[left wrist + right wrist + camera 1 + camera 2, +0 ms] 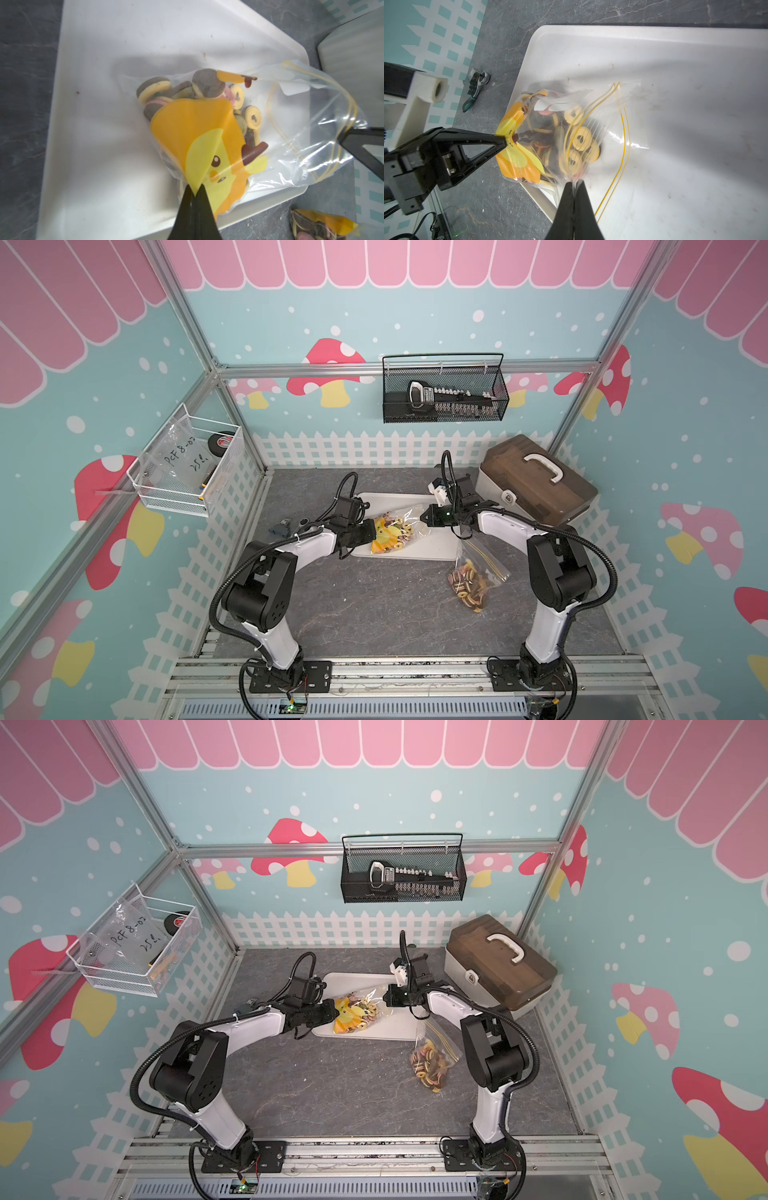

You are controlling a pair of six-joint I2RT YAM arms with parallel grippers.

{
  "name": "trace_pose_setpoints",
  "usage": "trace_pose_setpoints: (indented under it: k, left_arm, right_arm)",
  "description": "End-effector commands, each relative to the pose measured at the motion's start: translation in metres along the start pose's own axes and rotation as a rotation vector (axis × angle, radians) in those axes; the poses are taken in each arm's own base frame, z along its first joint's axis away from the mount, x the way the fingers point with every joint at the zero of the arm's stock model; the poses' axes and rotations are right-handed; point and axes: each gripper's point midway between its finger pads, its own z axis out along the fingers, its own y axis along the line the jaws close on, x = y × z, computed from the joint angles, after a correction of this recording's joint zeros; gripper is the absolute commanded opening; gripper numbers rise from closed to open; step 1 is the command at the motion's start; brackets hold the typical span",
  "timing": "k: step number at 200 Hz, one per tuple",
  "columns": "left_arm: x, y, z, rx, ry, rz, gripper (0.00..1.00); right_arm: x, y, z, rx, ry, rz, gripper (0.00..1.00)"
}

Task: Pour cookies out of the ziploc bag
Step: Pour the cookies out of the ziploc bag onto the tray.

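Note:
A clear ziploc bag (397,531) with a yellow and orange print lies on the white tray (432,549), stretched between both grippers. Round tan, brown and pink cookies (207,83) fill its middle, also showing as the cookies (581,138) in the right wrist view. My left gripper (195,192) is shut on the printed bottom corner, seen in both top views (374,533) (336,1013). My right gripper (574,182) is shut on the clear plastic near the yellow zip lines, at the bag's far-right end (422,517).
A second bag of cookies (473,585) lies on the grey table by the tray's front-right corner. A brown-lidded toolbox (536,485) stands at the back right. A small tool (286,526) lies left of the tray. Wire baskets (444,393) (187,464) hang on the walls.

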Motion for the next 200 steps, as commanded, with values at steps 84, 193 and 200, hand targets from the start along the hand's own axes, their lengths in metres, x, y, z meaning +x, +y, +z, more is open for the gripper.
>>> trace_pose_setpoints:
  k: [84, 193, 200]
  left_arm:
    - [-0.070, -0.046, -0.059, -0.009, -0.156, 0.148, 0.00]
    - [-0.087, -0.071, -0.074, 0.033, -0.153, 0.196, 0.00]
    - [-0.088, -0.072, -0.074, 0.033, -0.150, 0.199, 0.00]
  right_arm:
    - [0.007, 0.014, 0.026, -0.095, 0.036, 0.020, 0.00]
    - [-0.001, 0.010, 0.017, -0.028, -0.024, 0.004, 0.00]
    - [-0.001, 0.009, 0.016, -0.024, -0.030, 0.002, 0.00]
